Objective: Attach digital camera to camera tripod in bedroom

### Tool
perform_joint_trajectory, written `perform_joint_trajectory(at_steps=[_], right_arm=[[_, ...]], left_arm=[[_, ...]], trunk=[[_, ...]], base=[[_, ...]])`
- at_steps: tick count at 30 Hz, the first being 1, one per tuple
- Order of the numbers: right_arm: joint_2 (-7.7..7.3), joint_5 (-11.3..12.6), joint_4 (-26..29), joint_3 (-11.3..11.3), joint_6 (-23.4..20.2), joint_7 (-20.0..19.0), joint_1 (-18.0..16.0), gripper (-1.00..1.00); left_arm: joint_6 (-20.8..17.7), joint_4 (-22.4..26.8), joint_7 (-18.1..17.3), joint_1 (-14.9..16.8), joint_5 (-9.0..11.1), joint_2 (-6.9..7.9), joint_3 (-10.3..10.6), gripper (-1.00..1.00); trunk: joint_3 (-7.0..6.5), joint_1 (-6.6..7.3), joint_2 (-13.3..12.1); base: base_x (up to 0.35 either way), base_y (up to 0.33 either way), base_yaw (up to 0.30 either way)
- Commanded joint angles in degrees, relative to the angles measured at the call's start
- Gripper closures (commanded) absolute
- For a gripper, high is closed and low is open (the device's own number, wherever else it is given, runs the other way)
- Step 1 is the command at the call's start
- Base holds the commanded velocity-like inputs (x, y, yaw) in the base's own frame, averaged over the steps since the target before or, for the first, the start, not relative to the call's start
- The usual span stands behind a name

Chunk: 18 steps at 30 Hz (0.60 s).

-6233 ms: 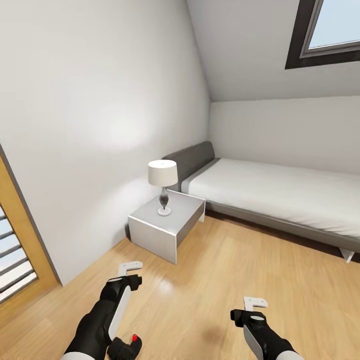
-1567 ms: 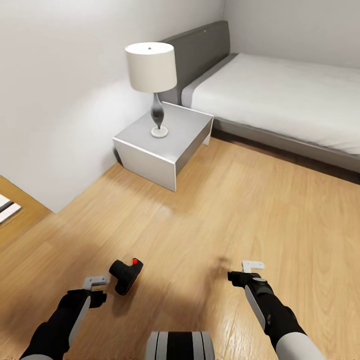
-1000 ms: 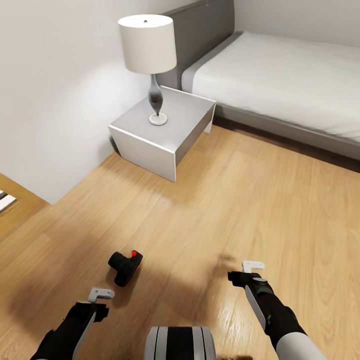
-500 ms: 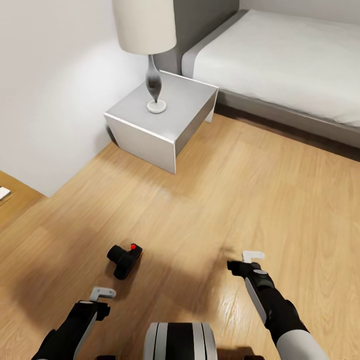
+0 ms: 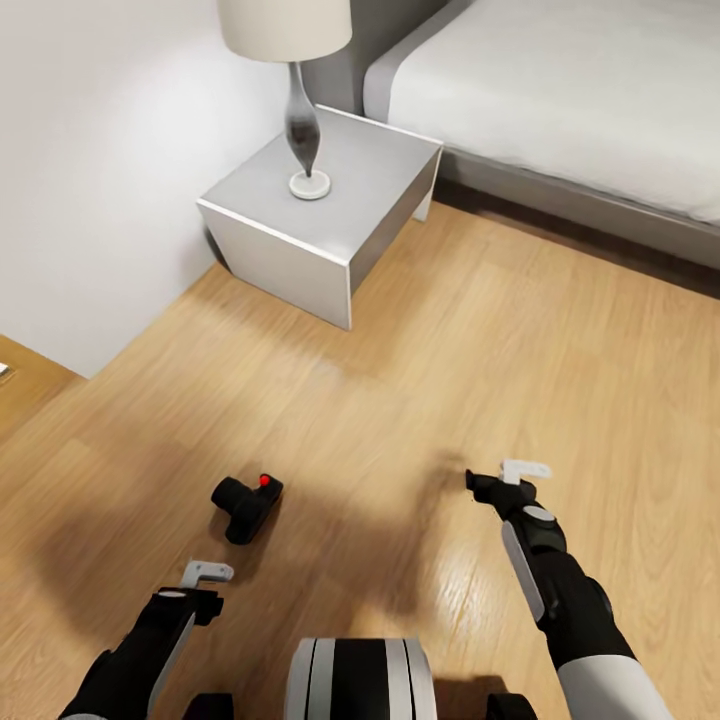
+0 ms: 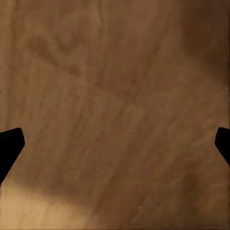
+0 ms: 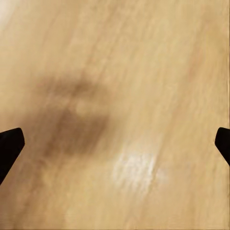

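Note:
The digital camera (image 5: pixel 245 505), small and black with a red button on top, lies on the light wood floor of the bedroom. My left gripper (image 5: pixel 205 588) hovers just short of it, open and empty, and its dark fingertips (image 6: pixel 9 146) frame bare floor in the left wrist view. My right gripper (image 5: pixel 505 478) stands open over bare floor well to the right of the digital camera, with nothing between its fingertips (image 7: pixel 10 143). The camera tripod is out of view.
A grey nightstand (image 5: pixel 270 230) carrying a white-shaded lamp (image 5: pixel 290 40) stands against the left wall. The grey bed with its white mattress (image 5: pixel 570 90) runs along the back right. My base (image 5: pixel 360 680) shows at the bottom edge.
The head view has tilted further down, so the nightstand and bed have slid up the picture. The right gripper has reached slightly forward. The digital camera has stayed on the floor.

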<state>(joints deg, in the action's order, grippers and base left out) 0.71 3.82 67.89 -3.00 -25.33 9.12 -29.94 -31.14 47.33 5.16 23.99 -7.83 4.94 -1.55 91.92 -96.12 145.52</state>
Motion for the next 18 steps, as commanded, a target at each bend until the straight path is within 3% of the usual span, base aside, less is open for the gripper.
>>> perform_joint_trajectory(at_steps=[1, 12, 18], right_arm=[[0.03, 0.26, 1.88, -0.39, -0.43, 0.86, 0.02, -1.0], [-0.33, -0.13, 2.43, -0.49, -4.42, 1.13, 0.05, -1.0], [-0.66, 0.0, 2.3, -0.46, -5.3, 0.94, 0.06, -1.0]], left_arm=[[-0.32, 1.97, -0.17, 0.0, -0.34, -0.09, -0.09, -1.0], [-0.41, 4.34, -0.03, 0.0, -0.09, -0.27, -0.42, -1.0], [-0.51, 5.76, -0.01, 0.0, 1.15, -0.28, -0.45, -1.0]], trunk=[[0.26, -0.01, 0.03], [2.7, -0.3, 0.18], [4.03, -0.45, 0.26]], base=[[0.0, 0.0, 0.0], [0.0, 0.0, 0.0], [0.0, 0.0, 0.0]])
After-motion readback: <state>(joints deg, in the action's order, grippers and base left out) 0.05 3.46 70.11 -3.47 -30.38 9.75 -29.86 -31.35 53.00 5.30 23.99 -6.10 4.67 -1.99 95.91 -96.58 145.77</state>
